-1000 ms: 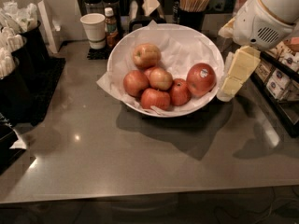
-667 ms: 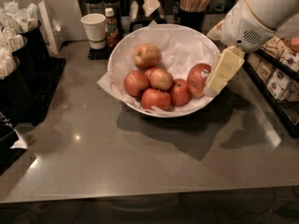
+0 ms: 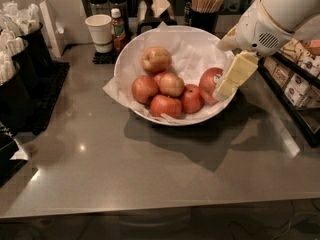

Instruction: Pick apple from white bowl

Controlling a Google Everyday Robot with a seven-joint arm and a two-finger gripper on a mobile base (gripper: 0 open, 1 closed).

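Observation:
The white bowl (image 3: pixel 129 54), lined with crinkled white paper, stands on the grey counter. It holds several apples. The large deep red apple (image 3: pixel 208 85) with a small white sticker lies at the bowl's right side. Smaller red-yellow apples (image 3: pixel 165 91) lie to its left. My gripper (image 3: pixel 224 89), pale yellow on a white arm, reaches in from the upper right over the bowl's right rim. It hovers above the right side of the stickered apple and partly covers it.
A white paper cup (image 3: pixel 99 31) and a small sauce bottle (image 3: pixel 118 29) stand behind the bowl at left. A cup of stir sticks (image 3: pixel 205 6) stands behind it. Black holders (image 3: pixel 22 79) line the left side. A rack of packets (image 3: pixel 295 79) runs along the right.
My gripper has moved left and inward, from beside the bowl's right rim to over the rim and above the stickered apple. The apples have not moved.

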